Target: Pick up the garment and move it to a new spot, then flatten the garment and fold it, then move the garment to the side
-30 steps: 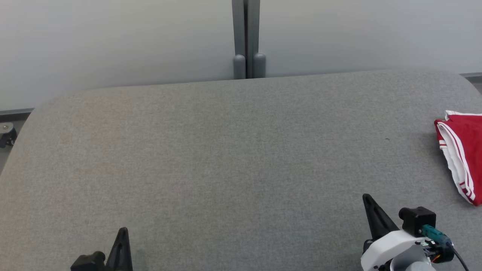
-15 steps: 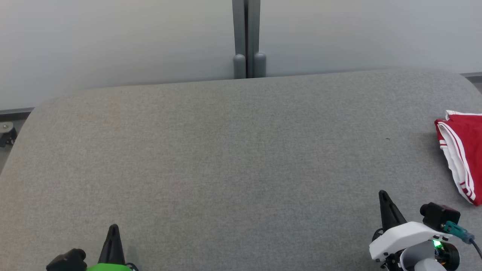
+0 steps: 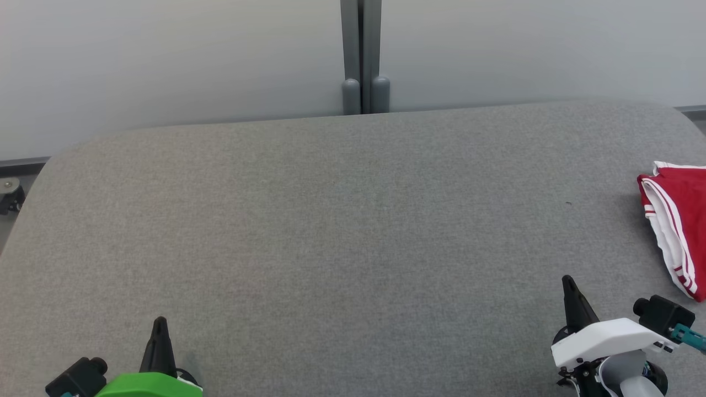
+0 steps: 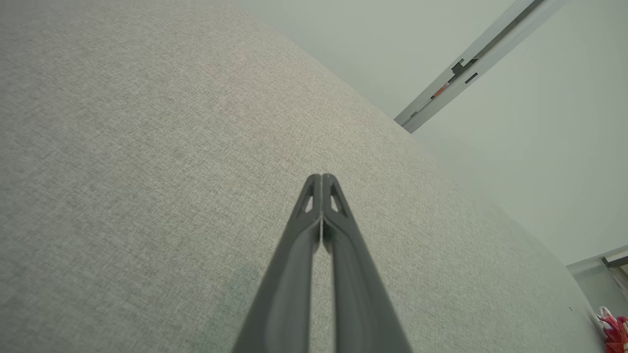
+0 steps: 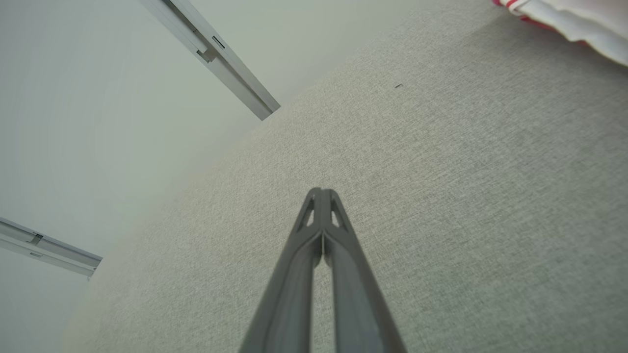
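The garment (image 3: pixel 681 220) lies folded at the table's far right, red with white and red-striped trim, cut off by the head view's edge. Its white edge shows at the top right of the right wrist view (image 5: pixel 579 19), and a red-white bit of it at the lower right of the left wrist view (image 4: pixel 613 328). My right gripper (image 3: pixel 566 278) is shut and empty at the lower right, well short of the garment. My left gripper (image 3: pixel 160 320) is shut and empty at the lower left. Both wrist views show fingertips pressed together, left (image 4: pixel 321 176) and right (image 5: pixel 321 190).
The grey fabric-covered table (image 3: pixel 353 220) has rounded far corners. Behind it stand pale wall panels joined by a grey post (image 3: pixel 361 55). A caster (image 3: pixel 8 196) sits on the floor off the left edge. A small dark speck (image 3: pixel 567 204) marks the cloth.
Both arms have swung outward: the left gripper went left, showing its green cover, and the right gripper went right. The garment has stayed where it was.
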